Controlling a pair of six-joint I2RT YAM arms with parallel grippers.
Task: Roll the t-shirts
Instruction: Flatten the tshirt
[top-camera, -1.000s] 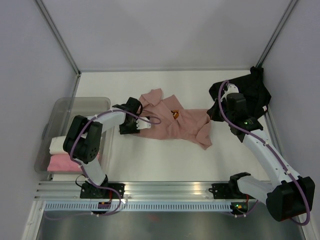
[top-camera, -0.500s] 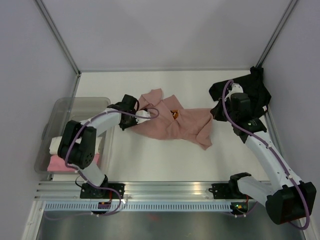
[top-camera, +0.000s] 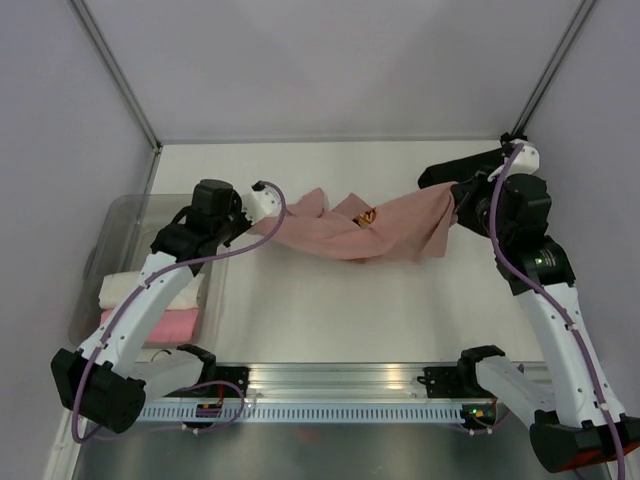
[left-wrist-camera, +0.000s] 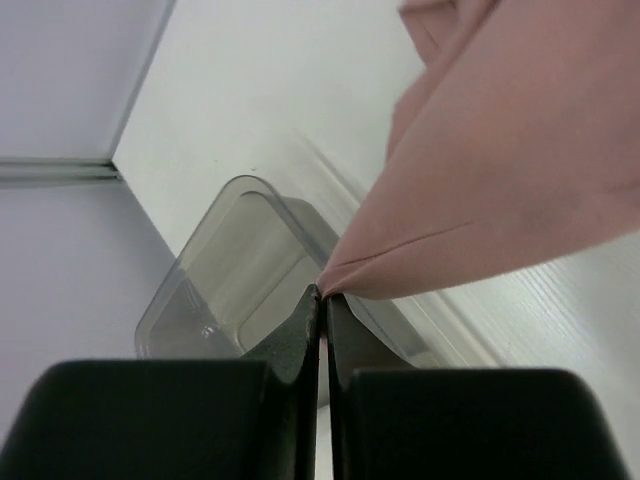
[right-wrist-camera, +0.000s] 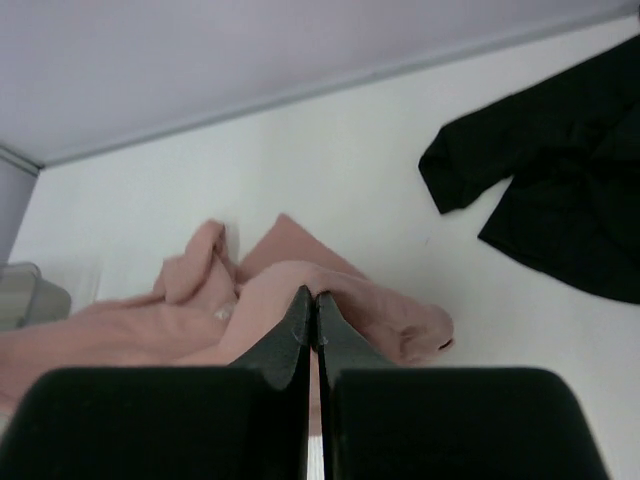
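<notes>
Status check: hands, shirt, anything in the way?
Left hand shut on salmon-pink t-shirt, right hand shut on its other end. Shirt stretched between them, middle sagging. Nearby: black t-shirt behind right hand, bin by left hand.

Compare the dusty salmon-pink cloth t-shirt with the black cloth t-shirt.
The salmon-pink t-shirt is pinched at either end by the left gripper and the right gripper, stretched between them; the black t-shirt lies crumpled at the far right corner, held by neither. The pink one spans mid-table; the black one is bunched. Both are unrolled.
</notes>
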